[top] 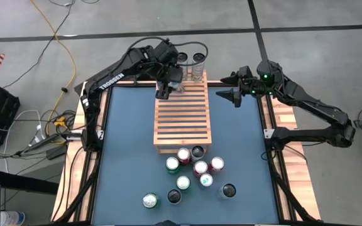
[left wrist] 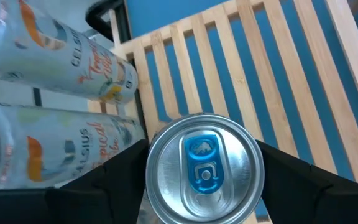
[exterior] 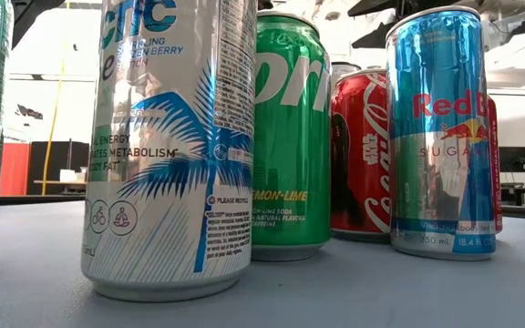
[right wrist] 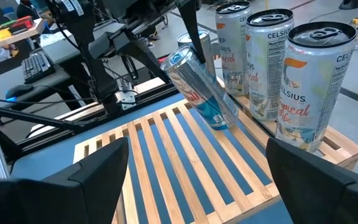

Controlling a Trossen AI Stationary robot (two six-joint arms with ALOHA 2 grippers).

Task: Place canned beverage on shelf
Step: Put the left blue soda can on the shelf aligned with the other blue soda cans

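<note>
Slatted shelf (top: 182,116), left fingers (left wrist: 104,171) flanking tilted can (right wrist: 202,87)

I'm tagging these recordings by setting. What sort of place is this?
Most likely a robotics lab or workshop, not a shop or kitchen. Loose cables run across a bare concrete floor, and the right wrist view shows a workbench with a keyboard behind the table.

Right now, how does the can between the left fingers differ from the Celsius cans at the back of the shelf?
The blue can between the left gripper's fingers leans tilted over the shelf; the Celsius cans stand upright. The blue can is blue and silver with a blue tab; the Celsius cans are white with orange print. All are slim cans at the shelf's far end.
</note>
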